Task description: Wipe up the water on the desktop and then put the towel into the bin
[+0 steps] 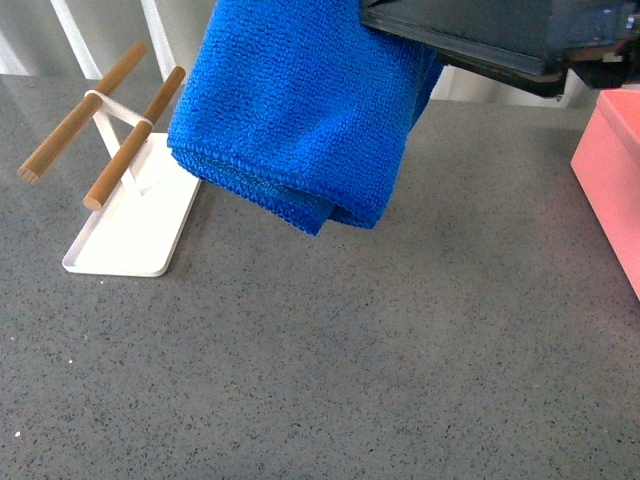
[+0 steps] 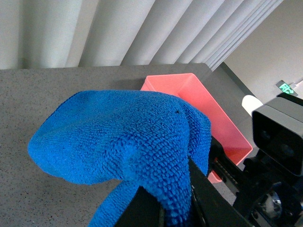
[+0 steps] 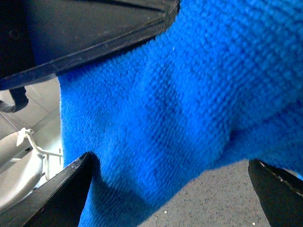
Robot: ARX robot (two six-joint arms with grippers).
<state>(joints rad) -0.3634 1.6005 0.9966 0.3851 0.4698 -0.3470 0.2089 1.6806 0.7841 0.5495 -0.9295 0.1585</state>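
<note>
My left gripper (image 2: 175, 208) clamps the towel (image 1: 300, 110) above the worktop (image 1: 350, 350). My right gripper (image 3: 170, 163) is spread wide, close against the cloth. The bin (image 2: 208, 109) lies beyond the left gripper.

Right gripper (image 3: 169, 161) matte black; fingers (image 3: 57, 201) broad, tapered.

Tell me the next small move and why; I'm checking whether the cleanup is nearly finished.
Probably carry the towel rightward until it hangs over the pink bin. The towel hangs clear of the desktop, pinched in the left gripper. No water shows on the desktop, and the pink bin stands open-topped on the robot's right.
</note>
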